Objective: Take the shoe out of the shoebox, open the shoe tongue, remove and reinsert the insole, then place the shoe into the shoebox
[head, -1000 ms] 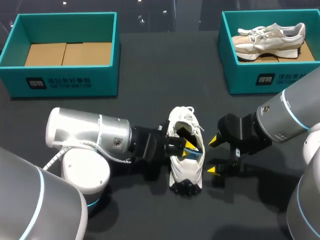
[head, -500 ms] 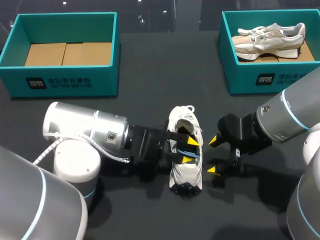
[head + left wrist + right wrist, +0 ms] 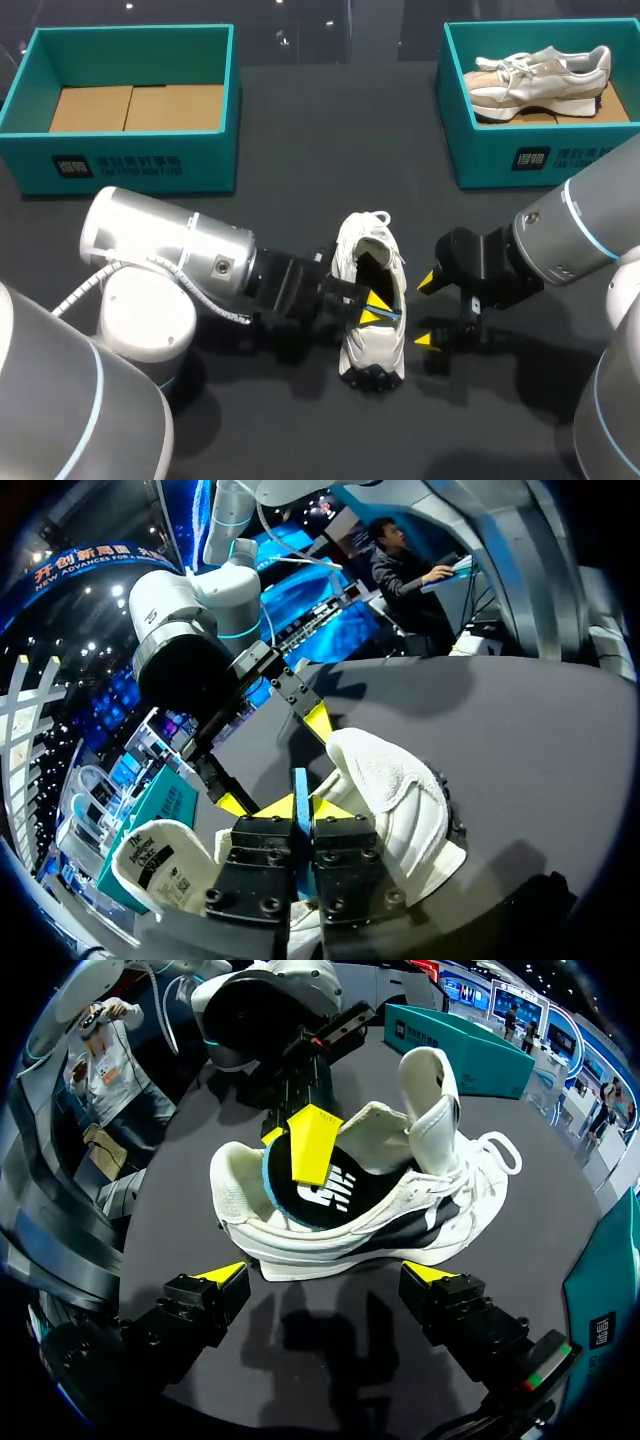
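Observation:
A white shoe (image 3: 368, 335) lies on the dark table, toe toward the far side, its tongue (image 3: 432, 1100) pulled up. My left gripper (image 3: 374, 306) reaches into the shoe's opening from the left and is shut on the blue edge of the insole (image 3: 300, 798). In the right wrist view the insole (image 3: 325, 1190) shows as a black top over a blue rim, still inside the shoe (image 3: 350, 1225), with a left fingertip (image 3: 312, 1145) over it. My right gripper (image 3: 426, 310) stands open just right of the shoe, not touching it; from its own wrist the gripper (image 3: 326, 1274) faces the shoe's side.
A teal shoebox (image 3: 135, 165) with a bare cardboard floor stands at the far left. A second teal box (image 3: 520, 155) at the far right holds a beige shoe (image 3: 540, 78). Dark table lies between the boxes and the shoe.
My left gripper opened inside the shoe half a second ago and has shut again on the insole's edge, a little nearer the heel. The right arm has not moved.

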Controlling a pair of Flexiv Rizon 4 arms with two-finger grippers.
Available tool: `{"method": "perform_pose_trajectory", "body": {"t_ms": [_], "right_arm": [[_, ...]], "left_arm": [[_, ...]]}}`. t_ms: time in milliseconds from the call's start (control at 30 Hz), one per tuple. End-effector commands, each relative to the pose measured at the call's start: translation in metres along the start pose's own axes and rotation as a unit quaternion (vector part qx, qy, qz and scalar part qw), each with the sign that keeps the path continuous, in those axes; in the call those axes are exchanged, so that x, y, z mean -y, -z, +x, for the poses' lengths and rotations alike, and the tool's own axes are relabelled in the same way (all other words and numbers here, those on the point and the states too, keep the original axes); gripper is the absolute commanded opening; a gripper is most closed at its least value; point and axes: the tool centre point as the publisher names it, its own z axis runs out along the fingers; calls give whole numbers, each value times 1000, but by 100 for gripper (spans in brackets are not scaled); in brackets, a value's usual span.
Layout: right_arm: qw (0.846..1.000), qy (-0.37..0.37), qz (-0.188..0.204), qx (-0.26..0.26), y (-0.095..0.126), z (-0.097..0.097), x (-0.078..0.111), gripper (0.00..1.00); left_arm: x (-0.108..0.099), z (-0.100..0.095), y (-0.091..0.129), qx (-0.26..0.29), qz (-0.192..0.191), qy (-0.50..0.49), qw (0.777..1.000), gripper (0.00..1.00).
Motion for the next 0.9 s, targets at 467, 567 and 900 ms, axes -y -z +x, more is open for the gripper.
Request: {"method": "perform_pose_trajectory", "body": {"t_ms": [467, 567, 900], "right_arm": [[1000, 0, 2, 2, 0, 2, 0, 100], [1000, 0, 2, 2, 0, 2, 0, 100], [1000, 0, 2, 2, 0, 2, 0, 100]], "left_arm": [[-45, -7, -10, 29, -53, -26, 998, 0], [-33, -7, -4, 32, -37, -24, 999, 3], [5, -10, 14, 24, 12, -18, 999, 34]]}}
